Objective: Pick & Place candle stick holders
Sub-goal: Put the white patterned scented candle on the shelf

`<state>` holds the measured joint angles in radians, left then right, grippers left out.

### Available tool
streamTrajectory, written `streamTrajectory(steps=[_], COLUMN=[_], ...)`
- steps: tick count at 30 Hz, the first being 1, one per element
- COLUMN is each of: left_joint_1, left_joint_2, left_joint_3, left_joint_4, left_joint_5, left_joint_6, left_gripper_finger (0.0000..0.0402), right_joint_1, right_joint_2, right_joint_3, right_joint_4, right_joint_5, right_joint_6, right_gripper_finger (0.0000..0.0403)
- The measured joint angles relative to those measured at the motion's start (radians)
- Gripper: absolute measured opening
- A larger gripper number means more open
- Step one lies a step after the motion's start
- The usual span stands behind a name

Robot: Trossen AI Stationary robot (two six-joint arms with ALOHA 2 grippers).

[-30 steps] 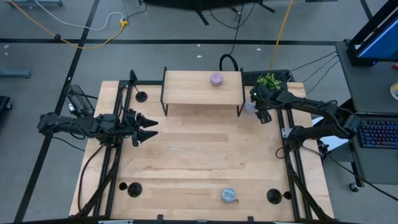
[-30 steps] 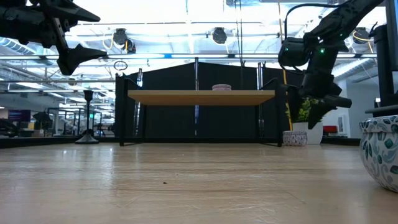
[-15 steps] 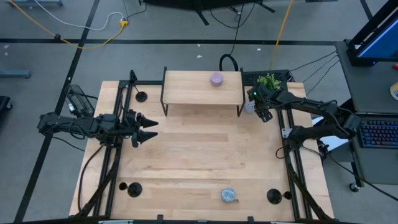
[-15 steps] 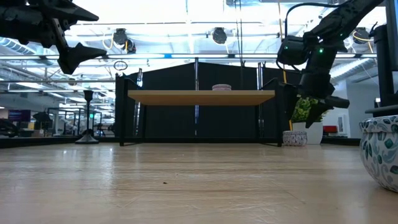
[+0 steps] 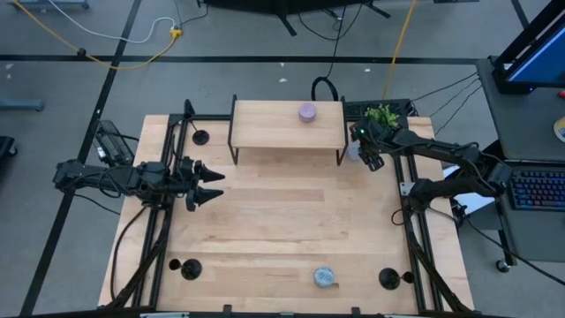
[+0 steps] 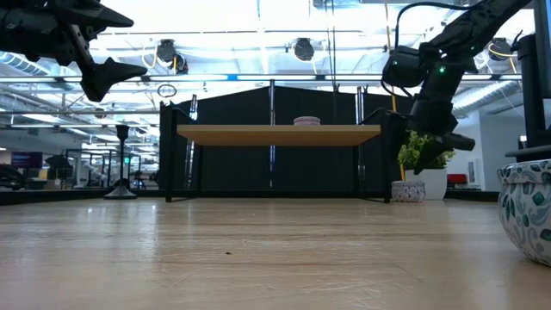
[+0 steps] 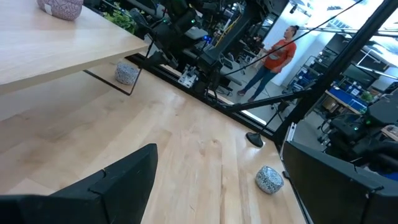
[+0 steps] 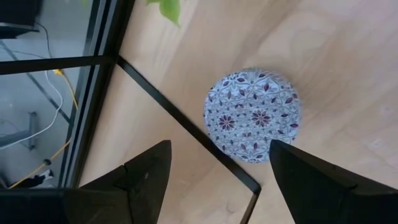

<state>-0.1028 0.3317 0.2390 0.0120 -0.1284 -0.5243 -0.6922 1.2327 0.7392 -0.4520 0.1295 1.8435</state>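
Observation:
Three small black candle stick holders stand upright on their round bases on the wooden table: one at the far left (image 5: 201, 137), one at the near left (image 5: 185, 268), one at the near right (image 5: 388, 278). The far-left one also shows in the low view (image 6: 121, 164), and the near-right one in the left wrist view (image 7: 254, 138). My left gripper (image 5: 214, 185) is open and empty, above the table's left side. My right gripper (image 5: 372, 161) is open and empty. It hovers above a small patterned round pot (image 8: 253, 115) beside the shelf's right leg.
A raised wooden shelf (image 5: 287, 124) on black legs stands at the far middle, with a purple pot (image 5: 306, 112) on it. A patterned pot (image 5: 324, 277) sits near the front edge. A green plant (image 5: 381, 113) stands at the far right. A person (image 7: 277, 56) is beyond the table.
My right gripper has gone a little toward the table's far edge and the shelf's right leg, and a little up, still open. My left arm has kept still.

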Motion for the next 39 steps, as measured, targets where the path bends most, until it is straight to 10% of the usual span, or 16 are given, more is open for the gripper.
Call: streamTrajectory(steps=[39], left_joint_1=[0.0], left_joint_2=[0.0], left_joint_3=[0.0], left_joint_4=[-0.002], left_joint_5=[-0.001], left_joint_6=[0.007], left_gripper_finger=[0.0351], right_joint_1=[-0.08], right_joint_2=[0.037], right_joint_3=[-0.001], right_joint_4=[-0.023], right_joint_5=[0.08], right_joint_6=[-0.108], right_gripper_finger=[0.0264])
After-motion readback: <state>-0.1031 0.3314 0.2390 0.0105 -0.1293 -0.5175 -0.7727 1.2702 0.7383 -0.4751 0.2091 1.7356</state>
